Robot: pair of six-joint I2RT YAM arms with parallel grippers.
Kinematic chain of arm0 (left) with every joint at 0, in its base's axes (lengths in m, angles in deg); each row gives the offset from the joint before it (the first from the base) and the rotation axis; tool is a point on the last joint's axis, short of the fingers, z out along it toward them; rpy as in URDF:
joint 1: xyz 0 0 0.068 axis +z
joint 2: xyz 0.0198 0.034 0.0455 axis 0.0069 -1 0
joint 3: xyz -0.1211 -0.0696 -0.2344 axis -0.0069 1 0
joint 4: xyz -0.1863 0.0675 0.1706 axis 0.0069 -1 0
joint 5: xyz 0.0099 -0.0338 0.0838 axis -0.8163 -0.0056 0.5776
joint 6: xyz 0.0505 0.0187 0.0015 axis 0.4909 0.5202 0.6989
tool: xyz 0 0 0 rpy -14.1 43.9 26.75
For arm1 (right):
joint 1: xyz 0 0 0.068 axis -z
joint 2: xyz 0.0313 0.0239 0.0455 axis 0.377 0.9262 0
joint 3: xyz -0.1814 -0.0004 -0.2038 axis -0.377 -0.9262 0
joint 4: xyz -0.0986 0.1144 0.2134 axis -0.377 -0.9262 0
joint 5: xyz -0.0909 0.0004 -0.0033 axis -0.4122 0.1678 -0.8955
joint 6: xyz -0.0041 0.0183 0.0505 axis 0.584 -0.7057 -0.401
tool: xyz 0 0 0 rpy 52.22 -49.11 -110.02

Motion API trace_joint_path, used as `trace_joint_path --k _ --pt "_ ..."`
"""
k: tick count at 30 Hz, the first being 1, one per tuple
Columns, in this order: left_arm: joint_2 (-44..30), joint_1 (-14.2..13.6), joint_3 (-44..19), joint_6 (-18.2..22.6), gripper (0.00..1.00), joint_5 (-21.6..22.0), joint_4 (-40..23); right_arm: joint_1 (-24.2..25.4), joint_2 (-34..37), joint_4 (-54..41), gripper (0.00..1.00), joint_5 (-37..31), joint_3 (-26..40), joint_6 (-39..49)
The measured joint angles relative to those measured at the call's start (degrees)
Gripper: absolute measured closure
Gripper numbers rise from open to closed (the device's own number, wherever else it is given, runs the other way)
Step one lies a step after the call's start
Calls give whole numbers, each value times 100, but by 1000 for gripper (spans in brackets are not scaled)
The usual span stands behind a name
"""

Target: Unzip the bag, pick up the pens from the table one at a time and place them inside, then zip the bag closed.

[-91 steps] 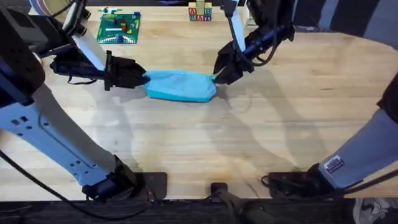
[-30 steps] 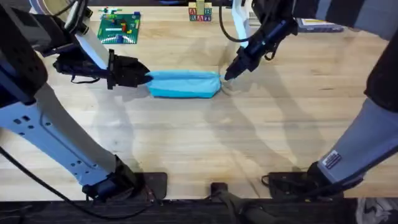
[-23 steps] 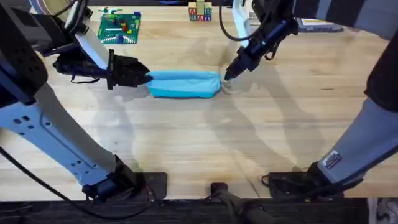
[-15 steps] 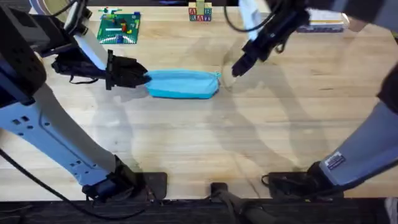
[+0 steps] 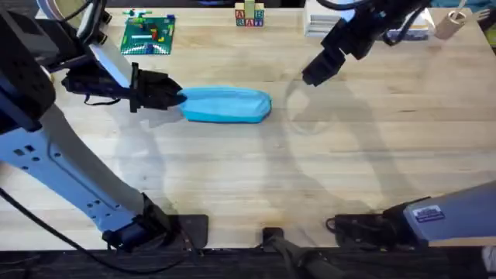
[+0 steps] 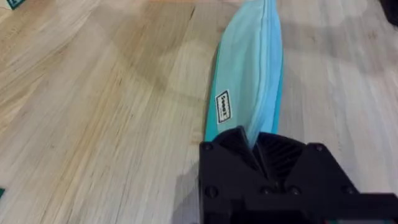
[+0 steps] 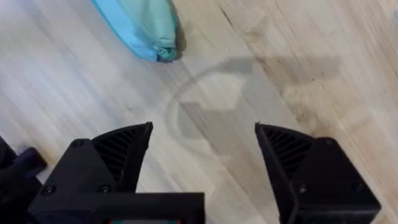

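Overhead, the bag (image 5: 225, 105) lies on the table (image 5: 256, 178), its left end pinched tight by the left gripper (image 5: 175, 98); the right gripper (image 5: 314, 74) hangs wide open and empty, apart from it

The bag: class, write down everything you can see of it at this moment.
The bag is a soft, oblong, light blue fabric pouch lying flat on the wooden table, its length running left to right. A zip seam runs along its top and a small white label sits on its side. The left claw is shut on its left end. Its right end lies free; the right claw is open and apart from it.
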Motion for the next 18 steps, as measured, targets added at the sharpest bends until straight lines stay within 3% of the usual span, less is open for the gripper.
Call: trace_joint_path --k 6,18 --pt "0 0 0 2 959 2 0 -297 -544 -53 6 -20 0 -356" --pt "0 0 0 0 959 2 0 -479 -1638 -491 5 -39 0 -2188"
